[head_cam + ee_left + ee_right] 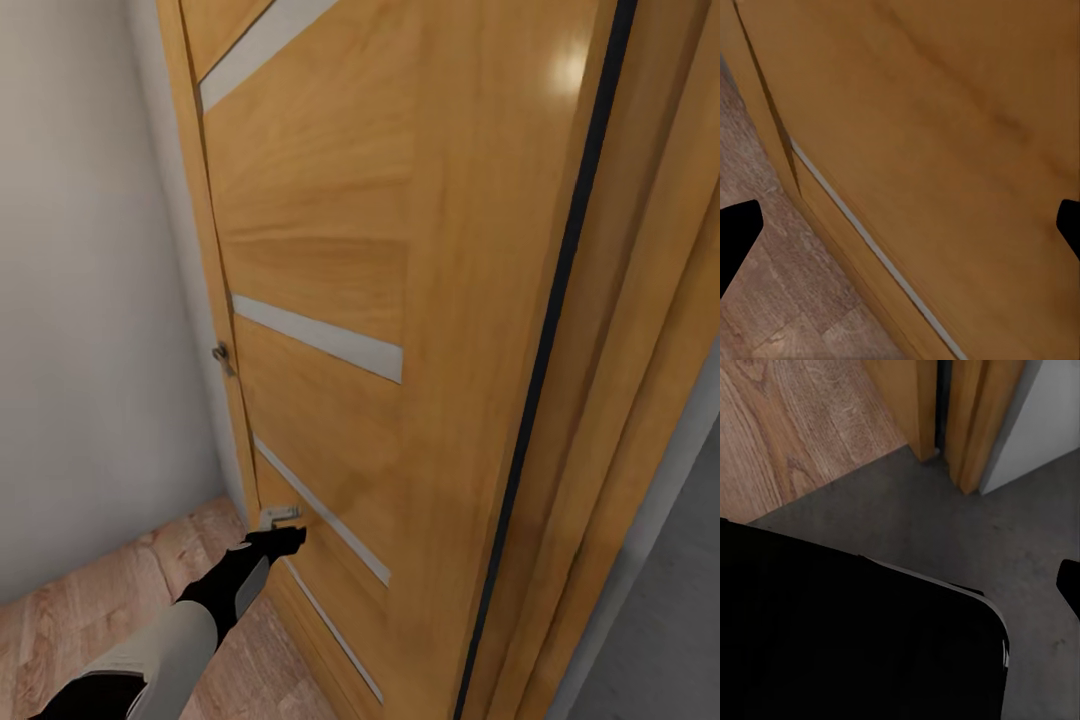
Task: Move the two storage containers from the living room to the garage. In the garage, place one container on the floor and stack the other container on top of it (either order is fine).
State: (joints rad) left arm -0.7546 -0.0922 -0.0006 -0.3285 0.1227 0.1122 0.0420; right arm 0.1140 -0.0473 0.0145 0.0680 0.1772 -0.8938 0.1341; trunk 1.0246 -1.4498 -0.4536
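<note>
I'm facing a light wooden door point(400, 250) with glossy, warm grain and slanted pale grey inlay strips across its panels. A small metal handle point(221, 357) sits at its left edge, against a smooth off-white wall point(80, 300). My left gripper point(272, 541) reaches to the door's lower part, close to the bottom strip; in the left wrist view its black fingertips point(739, 232) stand wide apart at the two sides, with nothing between them. Below lies light wood plank flooring point(90, 600). To the right, past the door frame point(640, 350), the floor point(945, 525) is dark grey speckled concrete. Of the right gripper I see one fingertip point(1069, 581), so I cannot tell its state.
</note>
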